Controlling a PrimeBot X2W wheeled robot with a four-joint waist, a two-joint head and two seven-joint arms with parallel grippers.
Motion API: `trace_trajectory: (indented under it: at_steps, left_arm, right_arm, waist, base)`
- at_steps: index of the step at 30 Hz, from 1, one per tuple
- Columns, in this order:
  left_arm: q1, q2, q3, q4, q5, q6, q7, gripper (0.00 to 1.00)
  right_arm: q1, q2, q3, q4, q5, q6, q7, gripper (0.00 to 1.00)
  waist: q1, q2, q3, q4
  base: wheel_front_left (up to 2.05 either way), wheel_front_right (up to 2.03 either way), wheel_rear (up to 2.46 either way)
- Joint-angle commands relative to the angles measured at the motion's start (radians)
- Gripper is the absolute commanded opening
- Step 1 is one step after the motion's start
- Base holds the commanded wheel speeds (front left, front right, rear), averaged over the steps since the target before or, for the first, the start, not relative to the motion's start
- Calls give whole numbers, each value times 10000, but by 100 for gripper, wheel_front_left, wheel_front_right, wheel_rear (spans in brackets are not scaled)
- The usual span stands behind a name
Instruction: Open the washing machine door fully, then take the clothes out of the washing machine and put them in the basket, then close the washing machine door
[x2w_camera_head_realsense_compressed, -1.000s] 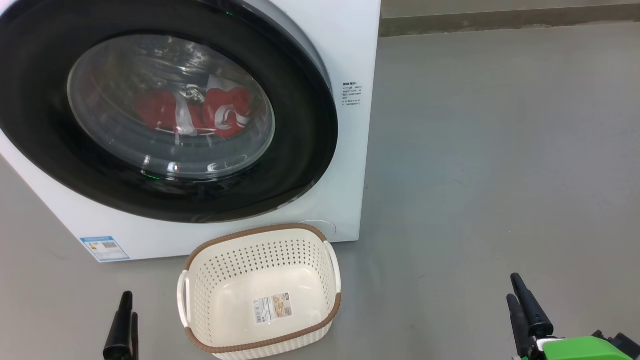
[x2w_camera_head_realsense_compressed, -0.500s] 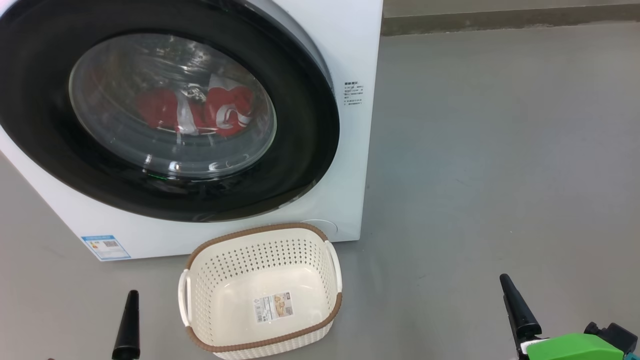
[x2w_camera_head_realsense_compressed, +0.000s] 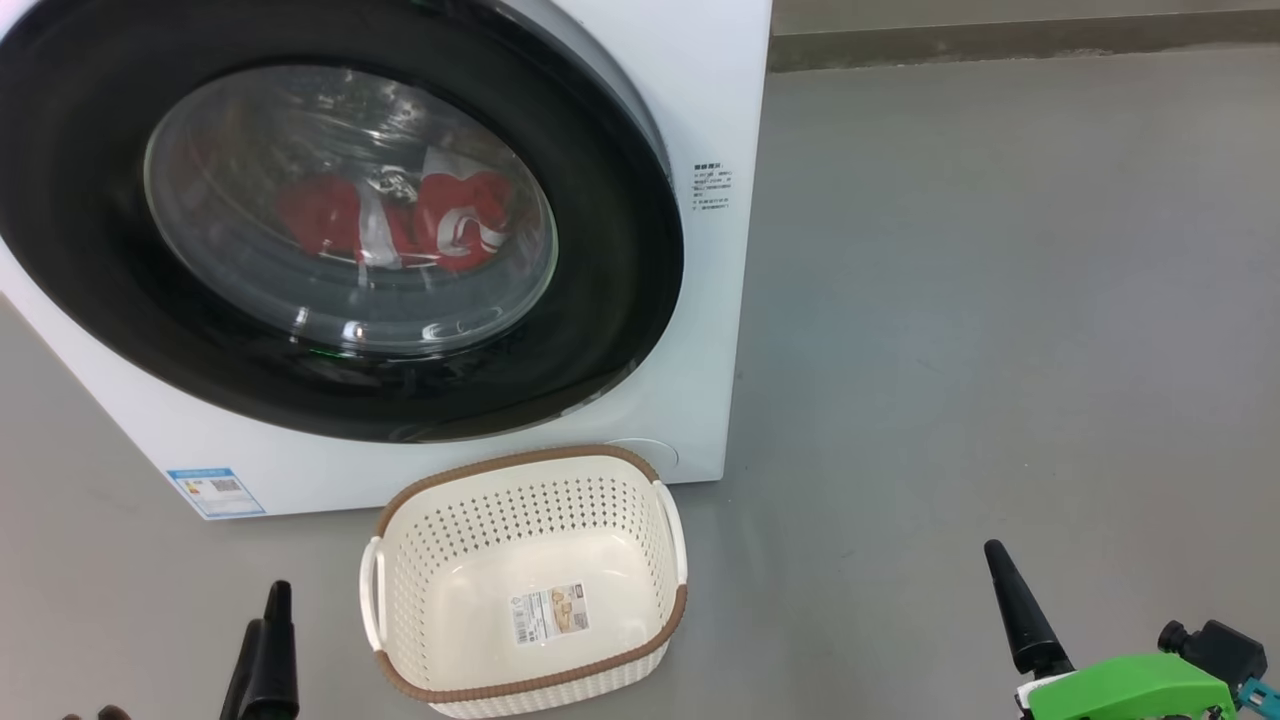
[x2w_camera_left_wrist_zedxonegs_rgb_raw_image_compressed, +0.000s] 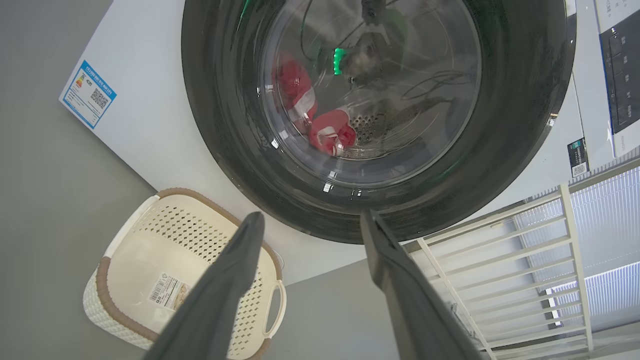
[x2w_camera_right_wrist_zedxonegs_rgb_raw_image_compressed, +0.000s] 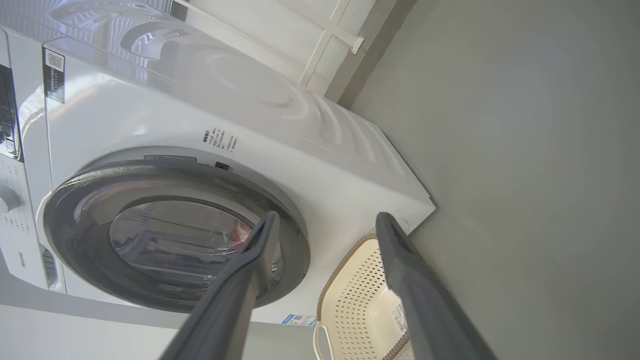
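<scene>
The white washing machine (x2w_camera_head_realsense_compressed: 720, 330) fills the upper left of the head view. Its door (x2w_camera_head_realsense_compressed: 620, 250), glossy black rim around bulging glass, lies against the front. Red clothes (x2w_camera_head_realsense_compressed: 450, 225) with white stripes show through the glass, also as clothes (x2w_camera_left_wrist_zedxonegs_rgb_raw_image_compressed: 330, 130) in the left wrist view. The cream basket (x2w_camera_head_realsense_compressed: 530, 490) with its brown rim stands on the floor just before the machine, holding nothing but a paper label. My left gripper (x2w_camera_head_realsense_compressed: 265, 610) hangs left of the basket, open and holding nothing; left gripper (x2w_camera_left_wrist_zedxonegs_rgb_raw_image_compressed: 312, 216) points at the door's lower rim. My right gripper (x2w_camera_head_realsense_compressed: 1000, 570) is far right, open; right gripper (x2w_camera_right_wrist_zedxonegs_rgb_raw_image_compressed: 328, 216).
Grey floor (x2w_camera_head_realsense_compressed: 1000, 300) stretches wide to the machine's right, up to a dark skirting strip (x2w_camera_head_realsense_compressed: 1000, 40). A blue label sticker (x2w_camera_head_realsense_compressed: 215, 490) marks the machine's lower left corner. A white slatted rack (x2w_camera_left_wrist_zedxonegs_rgb_raw_image_compressed: 500, 280) stands beside the machine, and its control panel (x2w_camera_left_wrist_zedxonegs_rgb_raw_image_compressed: 620, 75) shows above the door.
The right gripper has drifted left and turned, so one finger now shows in the head view. The left gripper's fingers have shifted slightly right. The head camera has shifted slightly.
</scene>
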Motion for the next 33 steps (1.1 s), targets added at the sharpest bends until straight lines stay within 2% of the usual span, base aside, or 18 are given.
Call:
trace_trajectory:
  at_steps: [1,33]
  left_arm:
    - [-145,209,97,-345,358,-16,-103,100]
    - [246,299,-137,-961,4145,-27,-996,100]
  right_arm:
    - [-416,-142,180,-248,-307,6,-108,100]
    - [-639,-504,1126,-296,-3523,10,-993,100]
  waist:
    - [-1,0,-4,6]
    - [-1,0,-58,76]
  base:
    - [0,0,0]
    - [0,0,0]
